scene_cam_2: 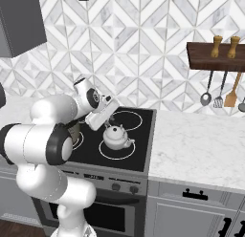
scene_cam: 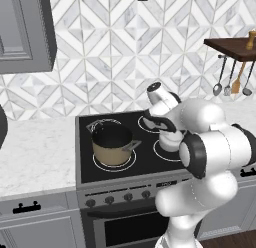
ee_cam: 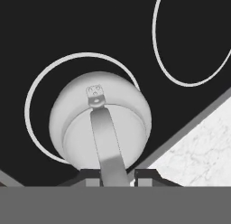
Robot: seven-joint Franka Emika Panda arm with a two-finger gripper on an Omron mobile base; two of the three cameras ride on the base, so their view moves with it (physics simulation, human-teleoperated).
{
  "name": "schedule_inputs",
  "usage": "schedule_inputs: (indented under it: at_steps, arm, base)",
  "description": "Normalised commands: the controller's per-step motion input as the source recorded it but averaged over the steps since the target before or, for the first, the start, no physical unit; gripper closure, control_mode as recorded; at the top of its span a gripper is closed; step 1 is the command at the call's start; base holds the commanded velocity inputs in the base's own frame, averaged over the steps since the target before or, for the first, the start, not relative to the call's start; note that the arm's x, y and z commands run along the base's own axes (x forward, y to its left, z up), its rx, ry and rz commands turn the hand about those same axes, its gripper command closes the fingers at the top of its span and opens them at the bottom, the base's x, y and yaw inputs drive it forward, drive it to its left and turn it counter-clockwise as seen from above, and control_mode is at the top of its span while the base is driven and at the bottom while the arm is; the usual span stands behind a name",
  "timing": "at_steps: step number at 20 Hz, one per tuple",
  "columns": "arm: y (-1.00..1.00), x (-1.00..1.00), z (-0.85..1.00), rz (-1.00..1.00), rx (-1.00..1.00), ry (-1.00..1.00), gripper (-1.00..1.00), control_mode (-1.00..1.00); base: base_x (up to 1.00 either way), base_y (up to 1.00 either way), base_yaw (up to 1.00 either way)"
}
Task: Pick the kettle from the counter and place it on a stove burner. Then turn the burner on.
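The small white-silver kettle (scene_cam_2: 117, 137) is over the front right stove burner (scene_cam_2: 104, 154) of the black cooktop. My gripper (scene_cam_2: 108, 120) is right above it. In the hand view the kettle (ee_cam: 90, 110) lies inside the burner's white ring (ee_cam: 29, 101), a little off centre. Its arched handle (ee_cam: 106, 142) runs down between my fingertips (ee_cam: 146, 175), and my gripper (ee_cam: 117, 175) is open around it. Whether the kettle's base touches the glass I cannot tell. From the left base view my arm hides most of the kettle (scene_cam: 171, 140). The counter (scene_cam_2: 196, 145) lies to the right of the stove.
A tan pot (scene_cam: 112, 143) with a black inside stands on the front left burner. The back right burner (ee_cam: 155, 42) is bare. Knobs (scene_cam_2: 125, 187) line the stove front. Utensils (scene_cam_2: 220, 95) hang under a wooden shelf (scene_cam_2: 215, 59) on the right wall.
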Motion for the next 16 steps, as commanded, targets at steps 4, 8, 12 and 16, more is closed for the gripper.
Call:
schedule_inputs:
  at_steps: [4,8,12,16]
  arm:
    - [0.0,0.02,-0.04,0.0,-0.02,0.05,1.0,-1.0]
    - [-0.03,0.0,-0.18,0.0,-0.04,0.09,1.0,-1.0]
    - [0.0,0.0,-0.03,0.0,0.0,0.06,1.0,-1.0]
    - [0.0,0.0,0.0,0.0,0.0,0.04,-1.0,-1.0]
  base:
    - [0.0,0.0,0.0]
    - [0.0,0.0,0.0]
    - [0.0,0.0,0.0]
    - [0.0,0.0,0.0]
